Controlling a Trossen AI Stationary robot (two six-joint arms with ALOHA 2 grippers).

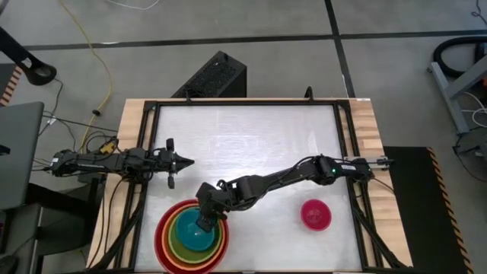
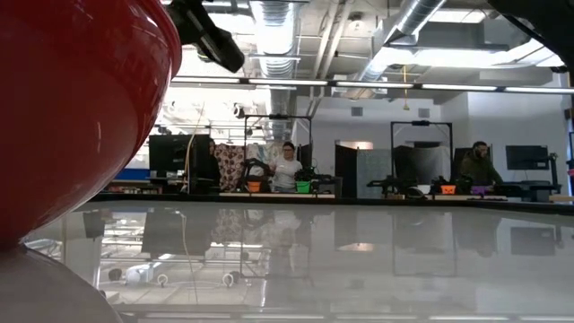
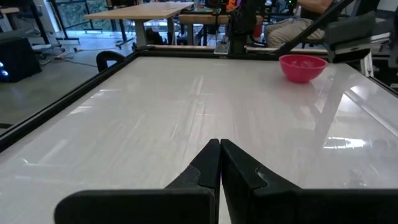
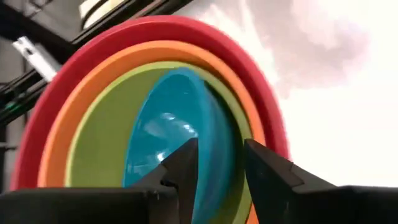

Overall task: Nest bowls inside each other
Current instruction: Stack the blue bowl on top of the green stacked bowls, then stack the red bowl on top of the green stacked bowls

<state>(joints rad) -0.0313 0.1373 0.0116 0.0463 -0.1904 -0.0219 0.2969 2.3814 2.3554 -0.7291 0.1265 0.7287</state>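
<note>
At the bottom left of the high view sits a stack of bowls: the red bowl (image 1: 161, 237) holds the orange bowl (image 1: 169, 245), which holds the green bowl (image 1: 177, 242), and the blue bowl (image 1: 195, 237) sits in the middle. The right gripper (image 1: 206, 221) hangs over the blue bowl with its fingers (image 4: 186, 163) apart, one on each side of the blue rim (not squeezing it). The pink bowl (image 1: 316, 215) sits alone at the lower right. The left gripper (image 1: 185, 161) waits at the middle left, fingers pressed together on nothing.
</note>
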